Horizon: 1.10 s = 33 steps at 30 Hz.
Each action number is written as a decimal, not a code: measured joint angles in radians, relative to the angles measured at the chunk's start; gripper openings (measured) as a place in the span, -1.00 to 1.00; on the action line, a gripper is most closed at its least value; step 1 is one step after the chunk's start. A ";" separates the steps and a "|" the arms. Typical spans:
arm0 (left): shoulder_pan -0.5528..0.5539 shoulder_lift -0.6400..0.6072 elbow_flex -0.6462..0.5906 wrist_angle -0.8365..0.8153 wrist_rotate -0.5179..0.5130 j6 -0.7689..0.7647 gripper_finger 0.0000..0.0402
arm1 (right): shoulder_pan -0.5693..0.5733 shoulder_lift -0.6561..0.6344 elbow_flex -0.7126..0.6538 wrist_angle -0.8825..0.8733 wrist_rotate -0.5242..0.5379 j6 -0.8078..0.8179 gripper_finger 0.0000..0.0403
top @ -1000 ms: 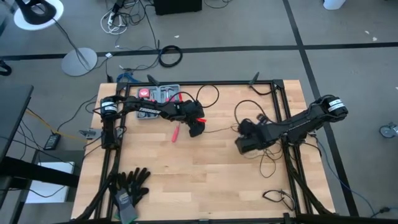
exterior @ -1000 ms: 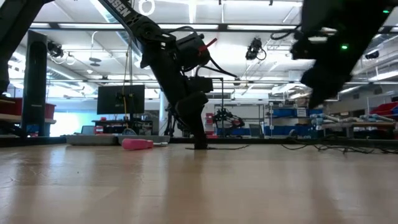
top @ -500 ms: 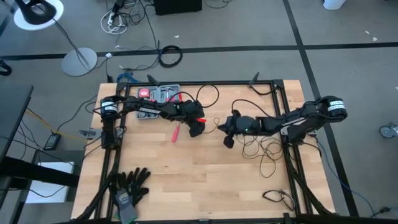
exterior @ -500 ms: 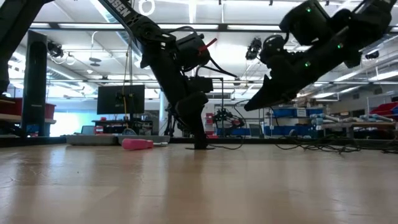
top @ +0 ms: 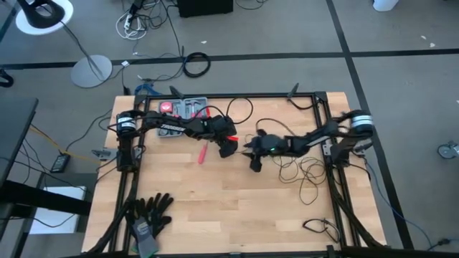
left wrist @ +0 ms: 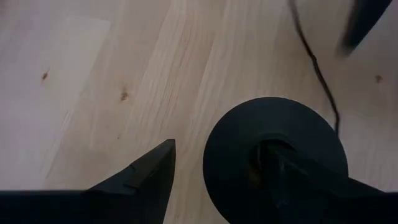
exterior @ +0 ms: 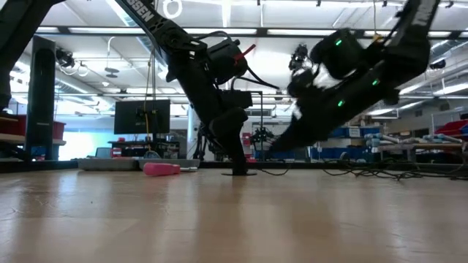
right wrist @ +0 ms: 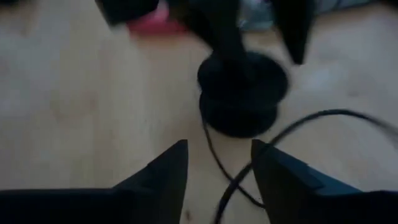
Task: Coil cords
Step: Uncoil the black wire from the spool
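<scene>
The cords are one thin black wire (top: 305, 172) lying in loose loops on the table's right half and ending at a small round black puck (left wrist: 236, 155). The puck lies flat on the wood at mid-table. My left gripper (top: 226, 149) stands open over it, slanting down, with one finger on the puck and the other beside it. My right gripper (right wrist: 219, 144) reaches in from the right, low and open, a little short of the puck (right wrist: 242, 106). The wire (right wrist: 217, 168) runs on the table between its fingers. Whether they touch it I cannot tell. My left gripper rests one fingertip (left wrist: 292, 177) on the middle of the puck's top (left wrist: 264, 155), coming from above and slanting down from the table's left. The other finger (left wrist: 146, 177) stands off the puck's rim over bare wood. The puck lies flat on the table.
A grey tray of tools (top: 183, 109) stands at the far left. A red-handled tool (top: 203, 152) lies just left of the puck. Black gloves (top: 150, 211) lie at the near left corner, and a pair of black-framed glasses at the near right.
My right gripper has swung from the right side toward the table's left, to just short of the puck and the left gripper. It has sunk lower and tipped from pointing steeply down to nearer level. The puck has not moved.
</scene>
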 joint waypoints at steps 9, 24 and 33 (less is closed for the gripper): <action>0.000 0.000 0.000 0.002 0.013 -0.005 0.19 | -0.010 0.261 0.207 -0.028 0.011 -0.038 -0.10; 0.011 0.000 0.003 -0.005 0.015 -0.005 0.19 | 0.049 -0.016 0.280 -0.829 -0.076 0.094 -0.98; 0.011 -0.001 0.003 0.004 0.019 -0.004 0.19 | 0.114 -0.262 0.280 -1.237 0.016 0.305 -0.99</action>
